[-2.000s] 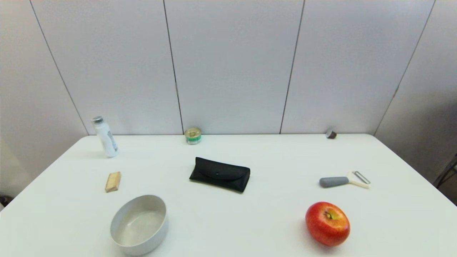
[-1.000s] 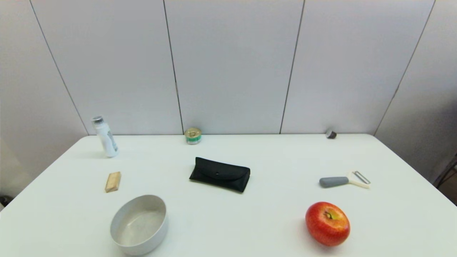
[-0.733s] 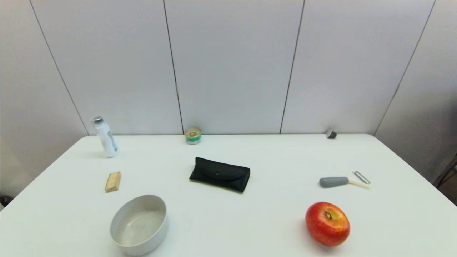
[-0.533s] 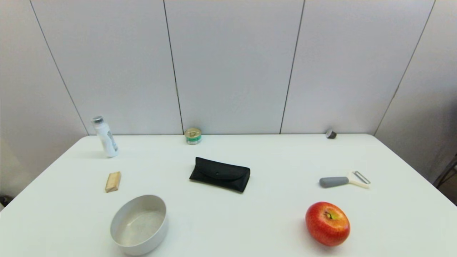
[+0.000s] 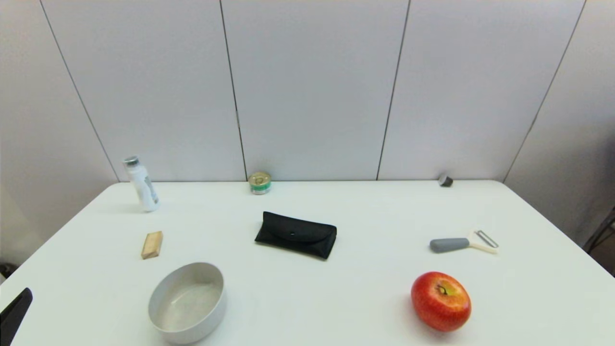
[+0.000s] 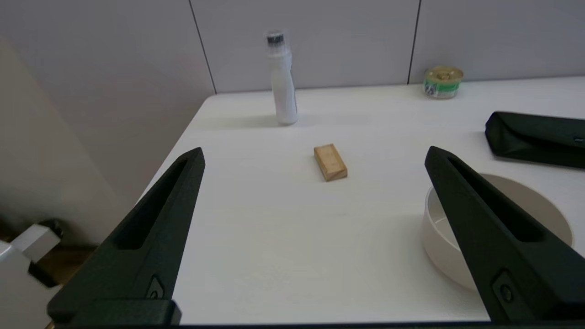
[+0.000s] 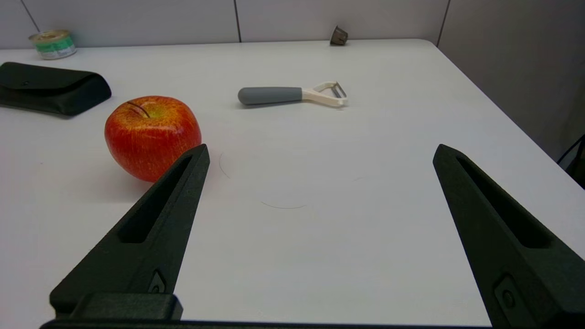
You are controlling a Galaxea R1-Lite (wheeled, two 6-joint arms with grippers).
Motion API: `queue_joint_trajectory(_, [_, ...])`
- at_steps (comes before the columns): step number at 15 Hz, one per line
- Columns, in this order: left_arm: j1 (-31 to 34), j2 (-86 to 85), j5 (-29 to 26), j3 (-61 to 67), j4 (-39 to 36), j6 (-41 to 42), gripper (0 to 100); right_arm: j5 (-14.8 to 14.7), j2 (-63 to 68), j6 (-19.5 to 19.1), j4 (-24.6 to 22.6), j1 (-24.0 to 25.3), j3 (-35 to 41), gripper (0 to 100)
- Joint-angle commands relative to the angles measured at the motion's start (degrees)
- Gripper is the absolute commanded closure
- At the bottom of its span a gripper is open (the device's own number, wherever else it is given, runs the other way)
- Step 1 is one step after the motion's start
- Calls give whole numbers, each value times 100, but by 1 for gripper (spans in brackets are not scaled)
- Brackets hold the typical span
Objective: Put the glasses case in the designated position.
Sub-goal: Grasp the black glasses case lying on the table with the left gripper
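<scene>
The glasses case (image 5: 296, 234), a black soft pouch with a fold-over flap and snap stud, lies flat near the table's middle. It also shows in the left wrist view as the glasses case (image 6: 534, 138) and in the right wrist view as the glasses case (image 7: 52, 87). My left gripper (image 6: 313, 149) is open and empty, low over the table's near-left corner and well short of the case. One of its fingers (image 5: 16, 311) shows in the head view. My right gripper (image 7: 322, 146) is open and empty over the near-right tabletop. Faint curved lines on the tabletop in the right wrist view may mark the designated position.
A grey-white bowl (image 5: 187, 302) stands front left, with a wooden block (image 5: 152, 244) and a white bottle (image 5: 141, 185) behind it. A small tin (image 5: 260, 183) sits at the back wall. An apple (image 5: 440, 301), a peeler (image 5: 462, 243) and a small dark cap (image 5: 445, 180) are on the right.
A black finger of my left gripper has come into the head view at the bottom left corner. The case and the other things have not moved.
</scene>
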Motion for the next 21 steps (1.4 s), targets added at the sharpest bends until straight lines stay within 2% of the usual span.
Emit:
queue_joint_trajectory(1, [168,717,-149,-1107,1159,25,0,0,6,2,1,1,0,0])
queue_joint_trajectory(4, [432,998,-1133,-1828,2046,34,0,0,6,2,1,1,0,0])
queue_joint_trajectory(7, [933,1183,-2513,-2434,3031,394,0,0,6,2,1,1,0,0])
queue_joint_trajectory(10, [1285,1376,-3594,-2522,3374,1044,0,0,6,2,1,1,0,0])
queue_joint_trajectory(14, [1320,1904,-4060,-2988,3444,1211,0,0,6,2,1,1,0,0])
queue_joint_trajectory(21, [1249,3160,-4051,-3867,3435,1238,0,0,6,2,1,1,0,0])
